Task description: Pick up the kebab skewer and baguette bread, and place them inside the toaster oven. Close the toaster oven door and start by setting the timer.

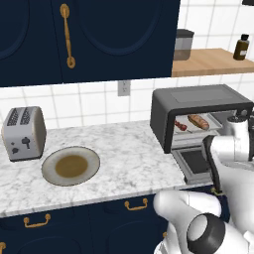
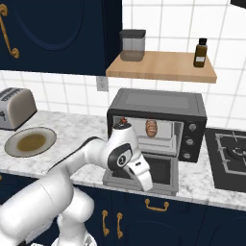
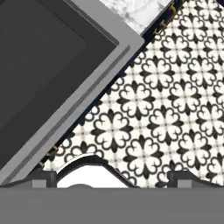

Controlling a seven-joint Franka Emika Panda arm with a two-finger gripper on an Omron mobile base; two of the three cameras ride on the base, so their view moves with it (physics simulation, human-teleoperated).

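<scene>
My gripper [image 3: 112,177] shows as two dark tips at the bottom of the hand view, set wide apart with nothing between them. Above them I see the toaster oven door [image 3: 48,74], dropped flat: its dark glass fills the upper left of that frame, the grey edge running diagonally, and past it the black-and-white patterned floor [image 3: 175,109].

In the right base view the white arm [image 2: 122,156] bends down at frame centre, in front of the lowered door. Behind it sits the toaster oven [image 2: 158,103], a dark box just right of centre with its knob column [image 2: 190,139] on the right side. The baguette bread [image 2: 151,127] lies inside on the rack. In the left base view I can see the kebab skewer [image 1: 180,125] just beside the loaf in the cavity, at the right of the frame.

The oven stands on a white marble counter [image 1: 129,163]. Toward the left of that view rests a grey plate [image 1: 70,165], and a silver toaster [image 1: 24,133] farther left. Navy cabinets [image 1: 89,39] hang across the top; a wooden shelf [image 2: 161,67] carries a canister [image 2: 132,45] and a brown bottle [image 2: 200,53]. A black hob [image 2: 228,156] lies at the right edge.
</scene>
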